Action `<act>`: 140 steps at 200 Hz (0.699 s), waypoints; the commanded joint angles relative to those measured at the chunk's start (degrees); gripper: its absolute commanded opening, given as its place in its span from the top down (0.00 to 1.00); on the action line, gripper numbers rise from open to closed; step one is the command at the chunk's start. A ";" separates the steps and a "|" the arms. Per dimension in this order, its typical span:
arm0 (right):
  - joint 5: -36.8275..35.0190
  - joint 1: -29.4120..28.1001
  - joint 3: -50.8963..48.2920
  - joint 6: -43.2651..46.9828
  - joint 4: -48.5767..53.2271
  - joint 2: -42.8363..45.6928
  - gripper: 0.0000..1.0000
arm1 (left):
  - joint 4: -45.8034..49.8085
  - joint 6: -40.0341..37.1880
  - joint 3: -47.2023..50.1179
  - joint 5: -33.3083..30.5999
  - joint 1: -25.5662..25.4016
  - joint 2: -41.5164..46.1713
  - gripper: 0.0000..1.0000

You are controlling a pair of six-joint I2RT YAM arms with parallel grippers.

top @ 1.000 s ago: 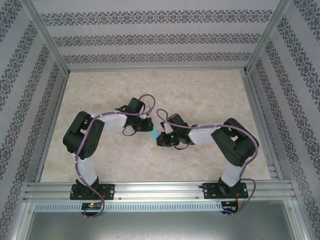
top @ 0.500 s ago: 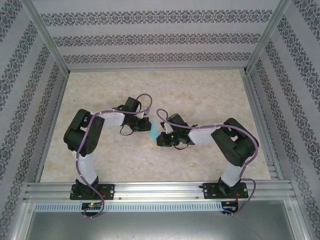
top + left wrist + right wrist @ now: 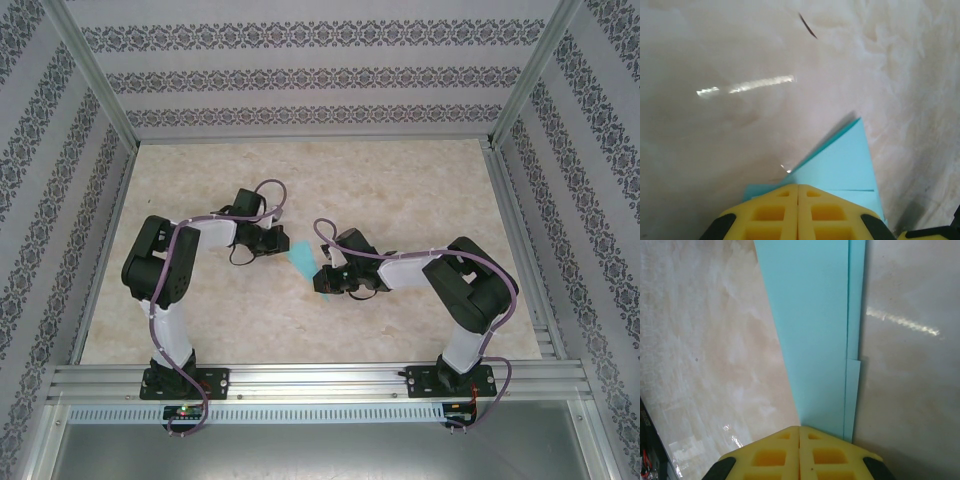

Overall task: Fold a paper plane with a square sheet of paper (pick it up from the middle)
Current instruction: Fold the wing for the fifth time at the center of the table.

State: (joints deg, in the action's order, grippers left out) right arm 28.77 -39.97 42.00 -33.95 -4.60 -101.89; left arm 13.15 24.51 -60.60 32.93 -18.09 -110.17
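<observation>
Paper plane (image 3: pixel 300 258), turquoise and part-folded, lies near the middle of the marble-look bench (image 3: pixel 400 190), between the two arms. The left claw (image 3: pixel 798 187) is closed tight with its yellow fingers together, tips at the wide end of the paper. A little paper shows on both sides of the tips, and a shadow under the far edge suggests that edge sits slightly off the bench. The right claw (image 3: pixel 799 429) is also closed tight, tips at the narrow end where the long flap tapers in. Can't tell whether either claw has a pinch of paper between its fingers or is just pressing down on top. In the right wrist view a thin strip of the lower layer peeks out past the top flap's right edge, with a small step in it, so the layers look not quite flush. The step in hand is probably setting or lining up a long fold with one claw at each end. To do it well, use one claw as an anchor and move only the other, so the sheet can't skate on the glossy bench. Press lightly and straight down. Any stroke should run along the crease line, not across it, so nothing bunches or tears. Get the flap edges flush before pressing hard, because a crooked crease is hard to undo.
</observation>
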 commanded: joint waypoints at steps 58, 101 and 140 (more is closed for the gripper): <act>-6.54 -0.08 -6.40 -0.43 13.70 -5.16 0.93 | -8.84 5.97 4.09 -11.20 5.75 -1.63 0.94; -6.63 -0.15 -6.75 -0.90 13.21 -5.08 0.93 | -6.30 6.07 2.04 -13.73 7.01 -1.13 0.94; -6.63 -0.28 -6.67 -1.40 12.53 -5.08 0.93 | -3.55 5.13 0.01 -13.69 7.59 1.18 0.94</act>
State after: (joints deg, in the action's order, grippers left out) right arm 28.64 -39.97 40.60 -34.85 -7.22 -101.54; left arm 8.40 30.55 -58.92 32.05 -15.05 -109.97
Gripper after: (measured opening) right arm 0.070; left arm 0.062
